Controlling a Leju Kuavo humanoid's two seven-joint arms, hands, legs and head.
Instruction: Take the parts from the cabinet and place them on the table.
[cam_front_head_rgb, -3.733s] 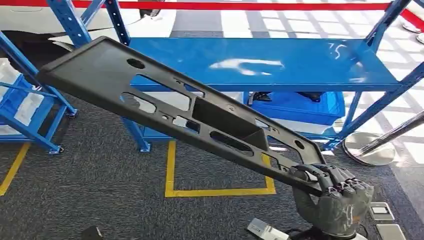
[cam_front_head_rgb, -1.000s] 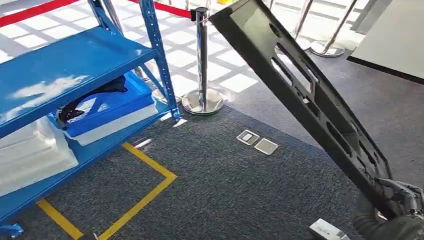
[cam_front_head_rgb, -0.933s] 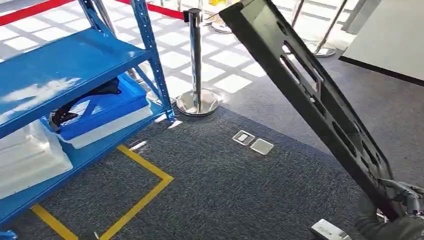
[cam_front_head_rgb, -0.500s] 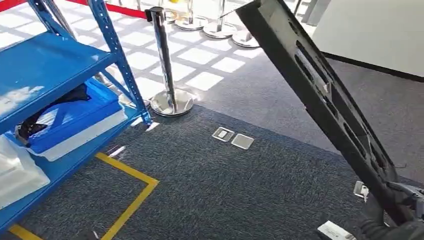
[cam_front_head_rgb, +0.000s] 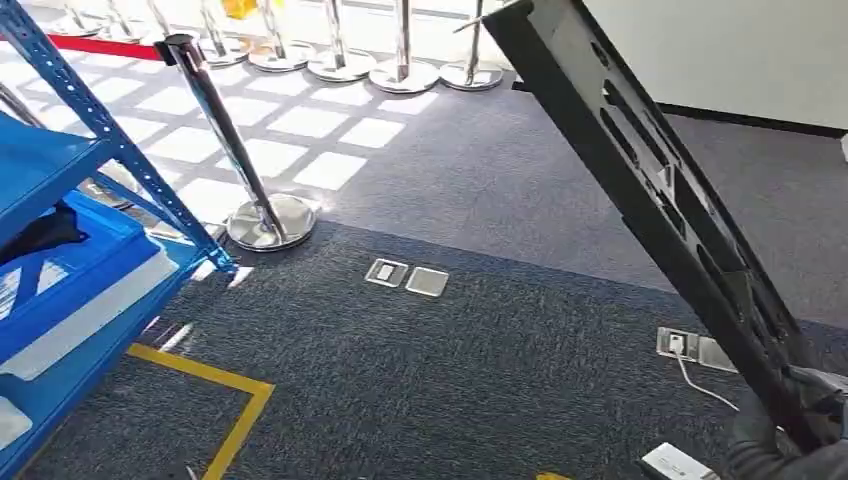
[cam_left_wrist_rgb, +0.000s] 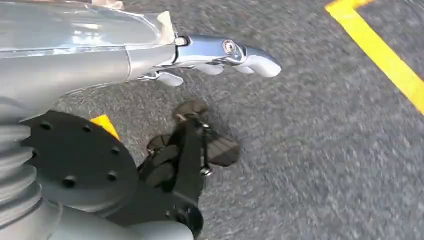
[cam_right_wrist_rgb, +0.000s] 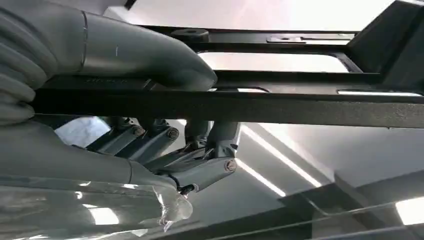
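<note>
One long black panel is gripped at its lower end by the right hand, thumb and fingers clamped across its rail. Since the earlier frames the camera has been swung rightward, the blue rack now left at the edge. The panel's long axis is tilted steeply, top leaning left. A blue bin is seen on the rack, something black in it. The left hand hangs with fingers open, nothing held.

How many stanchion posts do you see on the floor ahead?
At least 8, maybe more hidden. One stanchion post stands near the blue rack at the carpet edge; about seven stanchions line the far tiles; the black panel may hide others.
</note>
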